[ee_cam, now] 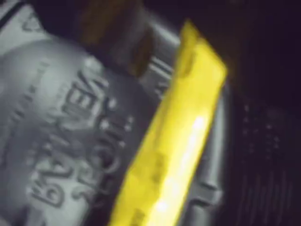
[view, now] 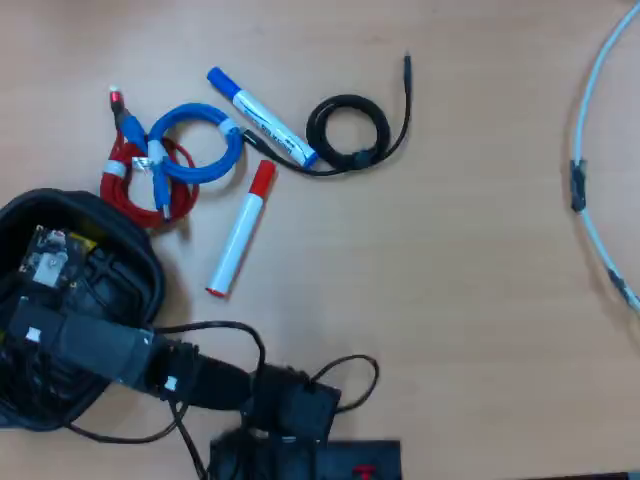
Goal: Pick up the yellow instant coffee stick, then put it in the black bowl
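Note:
In the wrist view the yellow instant coffee stick [ee_cam: 178, 141] crosses the frame, blurred and slanting from upper right to lower left over the glossy grey-lit embossed bottom of the black bowl [ee_cam: 56, 117]. A dark finger [ee_cam: 115, 33] with yellow reflections shows at the top edge. In the overhead view the arm reaches left over the black bowl [view: 145, 265], and the gripper [view: 55, 255] sits inside the bowl's outline under the wrist camera board. A small patch of the yellow stick [view: 86, 240] shows beside it. The jaws are hidden, so the grip on the stick cannot be told.
In the overhead view a red-capped white marker [view: 237, 235], a blue-capped marker [view: 262, 118], coiled blue [view: 195, 145], red [view: 140, 185] and black [view: 350, 130] cables lie above and right of the bowl. A grey cable [view: 590, 170] runs along the right edge.

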Robot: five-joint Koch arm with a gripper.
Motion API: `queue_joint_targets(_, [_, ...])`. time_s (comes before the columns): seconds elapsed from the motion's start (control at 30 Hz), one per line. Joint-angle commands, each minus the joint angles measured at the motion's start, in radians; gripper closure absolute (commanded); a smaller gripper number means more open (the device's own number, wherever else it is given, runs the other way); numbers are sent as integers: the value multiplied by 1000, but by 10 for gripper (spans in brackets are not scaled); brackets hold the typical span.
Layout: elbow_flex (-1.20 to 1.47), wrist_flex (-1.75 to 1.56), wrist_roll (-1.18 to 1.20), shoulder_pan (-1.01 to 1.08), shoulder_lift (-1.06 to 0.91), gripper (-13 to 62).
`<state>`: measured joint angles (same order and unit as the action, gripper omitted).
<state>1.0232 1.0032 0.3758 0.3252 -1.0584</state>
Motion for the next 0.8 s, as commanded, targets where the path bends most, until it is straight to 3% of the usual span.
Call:
queue_joint_targets(0.0, [-86, 3, -26, -12, -18, 160])
queue_joint_targets(0.4, [-60, 249, -25, 40, -57, 166])
queue_joint_targets(0.77, [-60, 414, -26, 84, -270, 167])
